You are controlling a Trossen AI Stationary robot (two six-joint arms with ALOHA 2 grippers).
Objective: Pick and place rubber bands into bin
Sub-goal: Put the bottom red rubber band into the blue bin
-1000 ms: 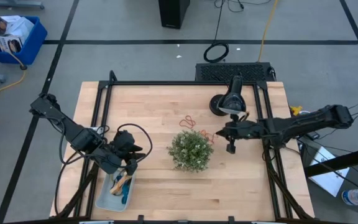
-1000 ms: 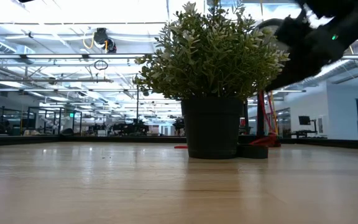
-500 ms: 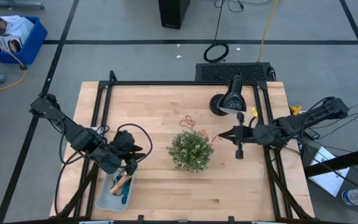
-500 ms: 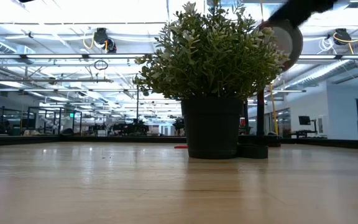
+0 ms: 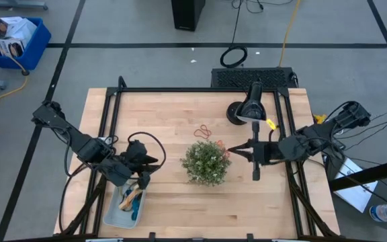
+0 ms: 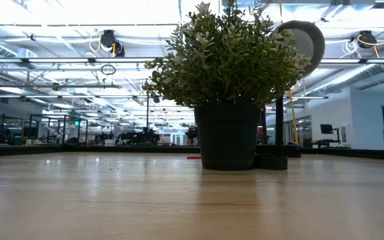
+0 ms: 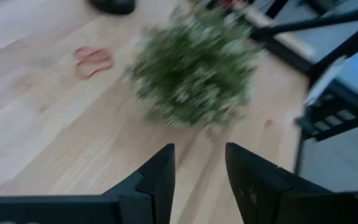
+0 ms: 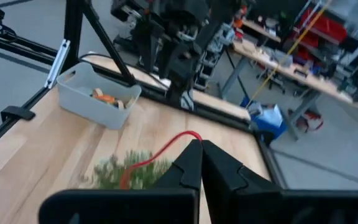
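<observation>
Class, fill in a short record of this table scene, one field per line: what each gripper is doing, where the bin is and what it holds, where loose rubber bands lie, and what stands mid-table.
Right gripper: shut on a red rubber band, lifted just right of the plant.
Left gripper: open and empty, above the bin's far end.
Bin: near-left part of the table, tan and blue items inside.
Loose rubber bands: on the wood just behind the plant.
Plant: potted, upright, mid-table.

light: bright, overhead | low view: ceiling glare | plant (image 7: 194, 65): motion-blurred in wrist views
</observation>
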